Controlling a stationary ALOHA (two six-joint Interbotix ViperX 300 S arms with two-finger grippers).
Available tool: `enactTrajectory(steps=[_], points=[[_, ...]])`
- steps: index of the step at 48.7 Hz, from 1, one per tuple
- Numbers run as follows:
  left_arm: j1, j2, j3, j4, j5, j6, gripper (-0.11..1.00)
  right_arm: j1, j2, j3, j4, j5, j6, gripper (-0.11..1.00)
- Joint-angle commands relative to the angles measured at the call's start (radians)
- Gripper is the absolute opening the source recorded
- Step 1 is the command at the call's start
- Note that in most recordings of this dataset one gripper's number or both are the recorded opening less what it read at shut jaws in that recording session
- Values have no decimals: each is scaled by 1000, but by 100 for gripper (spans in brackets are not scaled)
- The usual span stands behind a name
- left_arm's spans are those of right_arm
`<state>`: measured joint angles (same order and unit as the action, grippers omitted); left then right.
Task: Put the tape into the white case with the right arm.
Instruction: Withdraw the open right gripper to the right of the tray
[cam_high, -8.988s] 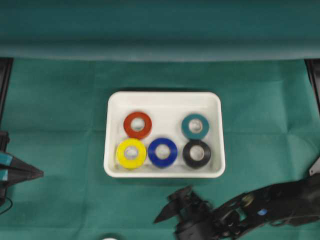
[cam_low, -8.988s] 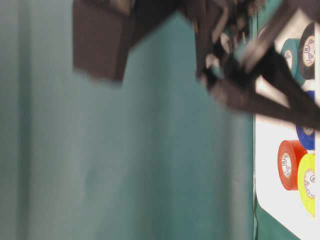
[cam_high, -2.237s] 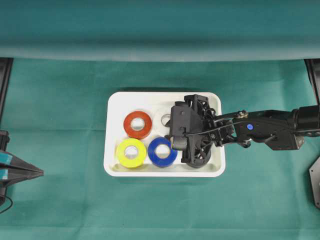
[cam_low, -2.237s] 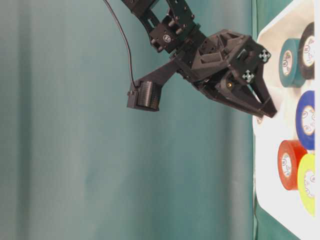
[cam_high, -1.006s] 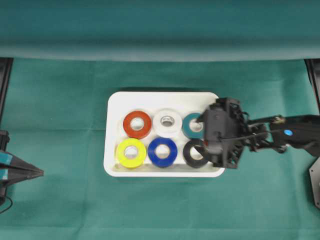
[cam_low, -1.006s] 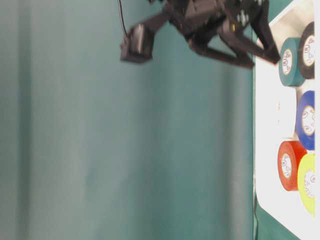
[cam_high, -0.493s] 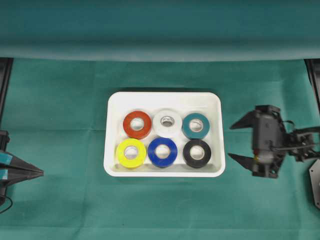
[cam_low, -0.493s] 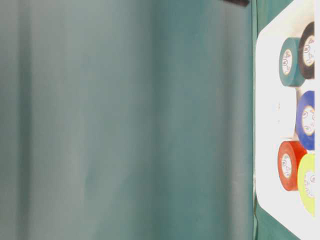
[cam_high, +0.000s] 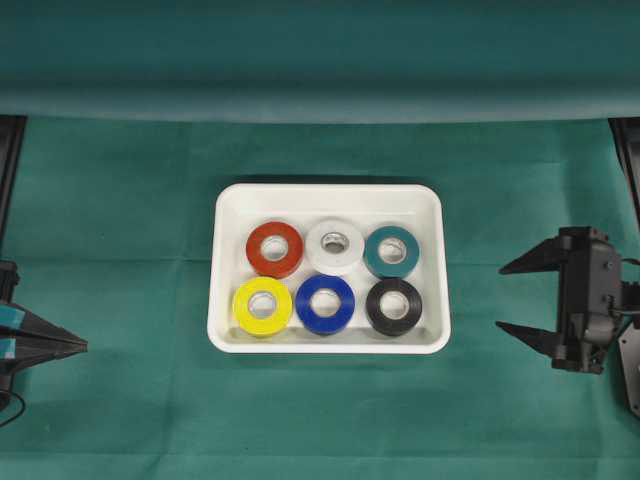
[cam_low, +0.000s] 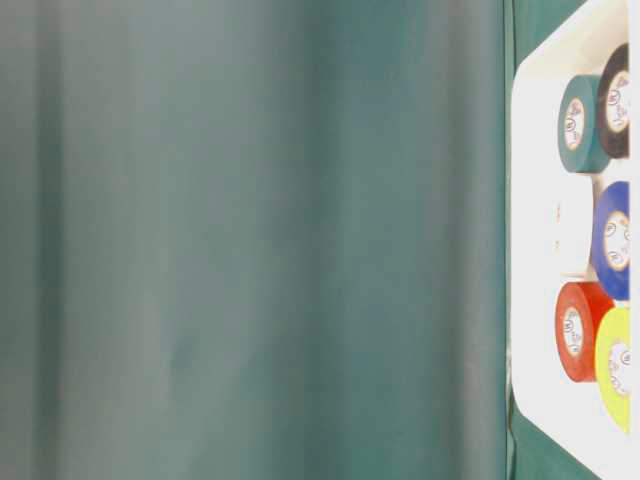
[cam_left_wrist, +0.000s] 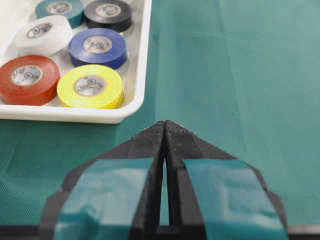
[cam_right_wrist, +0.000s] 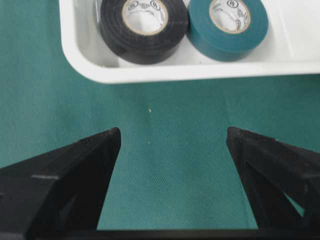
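Six rolls sit in the white case (cam_high: 228, 330); my right gripper (cam_high: 522, 298) hangs wide open, empty, alongside. Job looks done; parking next.

A green cloth (cam_high: 120, 200) covers the whole table, with faint fold creases running across it. From nine to three o'clock along the top of the overhead view, a darker green drape (cam_high: 320, 60) hangs as a backdrop. Lighting is even and soft, leaving only slight shadows.
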<state>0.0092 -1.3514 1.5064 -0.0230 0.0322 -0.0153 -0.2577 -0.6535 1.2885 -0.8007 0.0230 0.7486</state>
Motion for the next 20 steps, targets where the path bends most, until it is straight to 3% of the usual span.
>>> enactTrajectory(steps=[1,9,20], points=[[2,8,-12,-2,-6,0,0,-2,-17,3,3,-9,2,75],[2,9,-14,-2,-6,0,0,12,-35,17,3,-25,3,75],[2,8,-14,-2,-6,-2,0,100,-41,34,2,-97,0,74]])
